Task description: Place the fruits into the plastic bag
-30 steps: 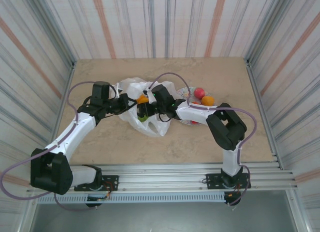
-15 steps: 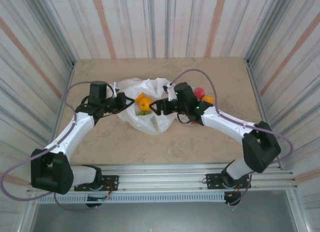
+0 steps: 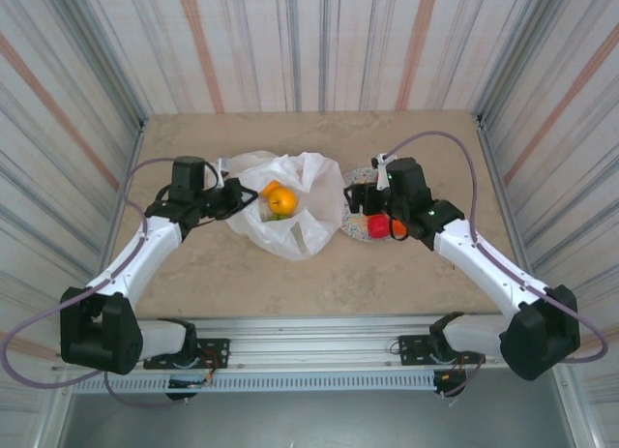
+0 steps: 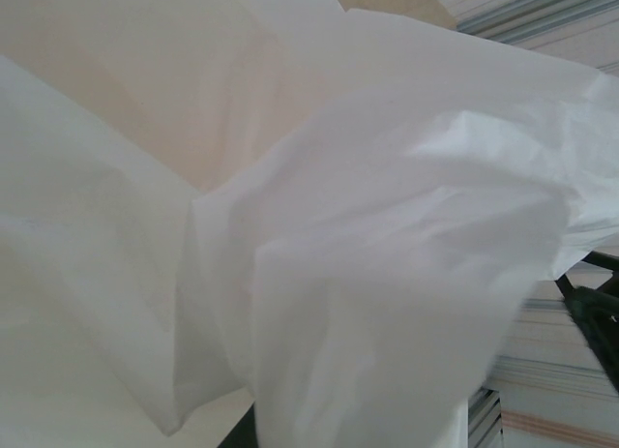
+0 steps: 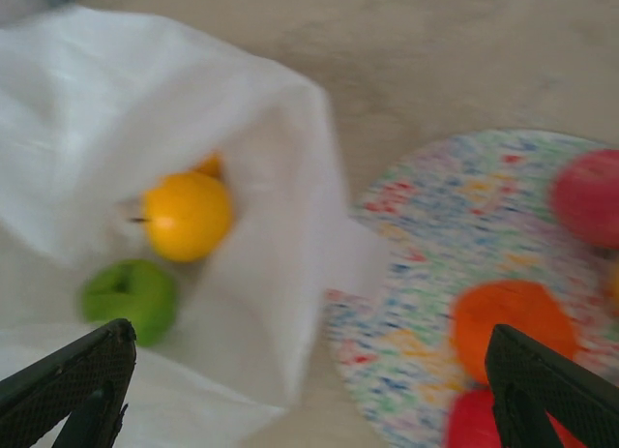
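The white plastic bag [image 3: 295, 216] lies mid-table with its mouth held up. My left gripper [image 3: 228, 198] is shut on the bag's left edge, and bag film [image 4: 319, 225] hides its fingers in the left wrist view. Inside the bag lie a yellow fruit [image 3: 283, 202] [image 5: 187, 216], an orange one [image 3: 271, 188] and a green one [image 5: 129, 295]. My right gripper [image 3: 361, 198] [image 5: 309, 395] hangs open and holds nothing, above the left rim of the plate, right of the bag. An orange fruit [image 5: 498, 317] and two red fruits [image 5: 585, 196] [image 5: 474, 424] rest on the plate.
The round multicoloured plate [image 3: 350, 222] [image 5: 455, 225] sits right of the bag, touching its edge. Striped walls close in the table on three sides. Bare tabletop [image 3: 290, 283] lies between the bag and the arm bases.
My right gripper has pulled out of the bag's mouth and swung right to over the plate, staying open. The fruits stay in the bag. The left gripper keeps its hold.
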